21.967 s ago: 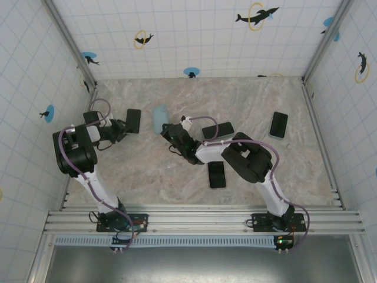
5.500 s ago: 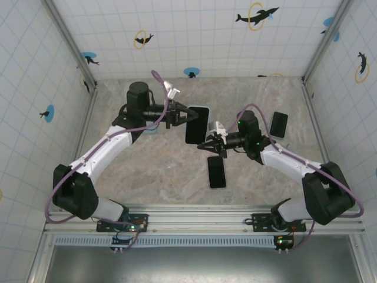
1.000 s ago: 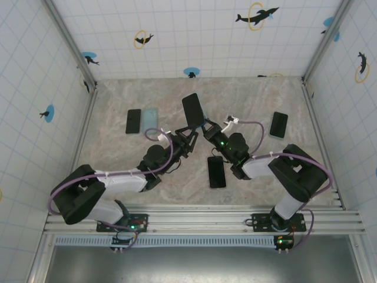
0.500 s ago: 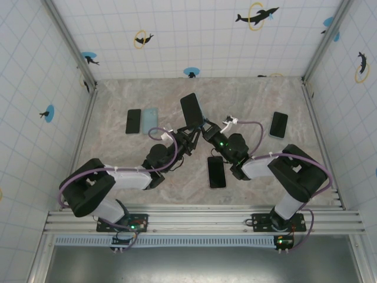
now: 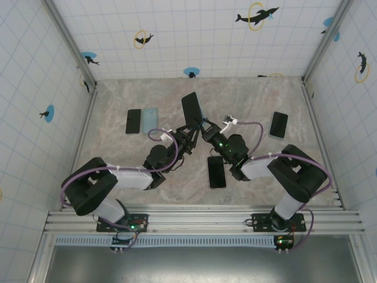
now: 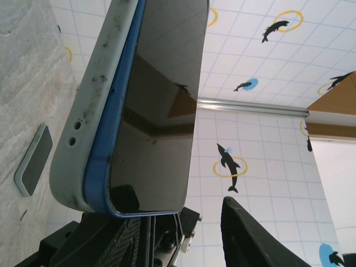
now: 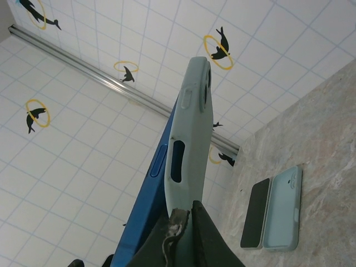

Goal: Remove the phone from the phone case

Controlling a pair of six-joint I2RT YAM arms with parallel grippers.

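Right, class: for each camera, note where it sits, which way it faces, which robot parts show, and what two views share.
Top external: above and behind the bases, facing down at the table; left arm and right arm show.
Left wrist: beside the phone, facing about level across its screen; own finger shows.
Right wrist: facing about level along the phone case's side and back; own fingers show.
Shared: both wrist views see that cased phone, from opposite faces.

The phone [image 5: 191,108] stands tipped up. The left gripper [image 5: 190,130] and right gripper [image 5: 202,128] meet at its bottom end. A second phone [image 5: 217,172] lies flat near it.
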